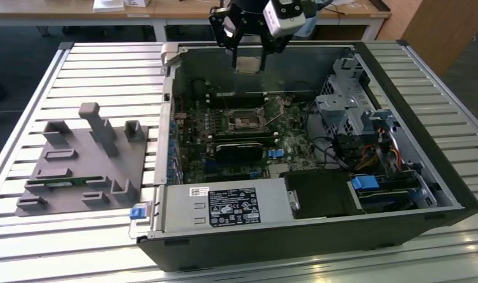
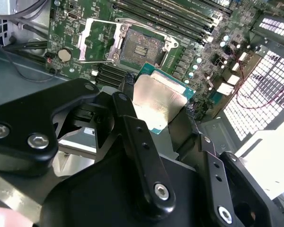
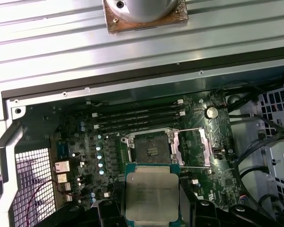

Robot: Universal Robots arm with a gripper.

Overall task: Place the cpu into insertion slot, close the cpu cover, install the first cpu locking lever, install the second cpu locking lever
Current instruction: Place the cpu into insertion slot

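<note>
Silver-grey cpu (image 3: 151, 196) held by its edges above the open computer case (image 1: 318, 236).
The fingers (image 2: 127, 106) of the gripper (image 1: 250, 62) pinch the cpu on two opposite sides, raised well apart from the insertion slot (image 3: 151, 150). The cpu cover (image 3: 201, 146) lies swung open beside the slot, leaving it exposed. For a clean seating, keep the chip level and square its edges to the slot rim. Judged from here, any tilt risks damaged contacts.

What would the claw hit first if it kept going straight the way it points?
Probably the green circuit board, at or just beside the small square dark socket. The black claw, gripping the flat silver-grey square chip, points at it with nothing between, though depth is unclear.
</note>
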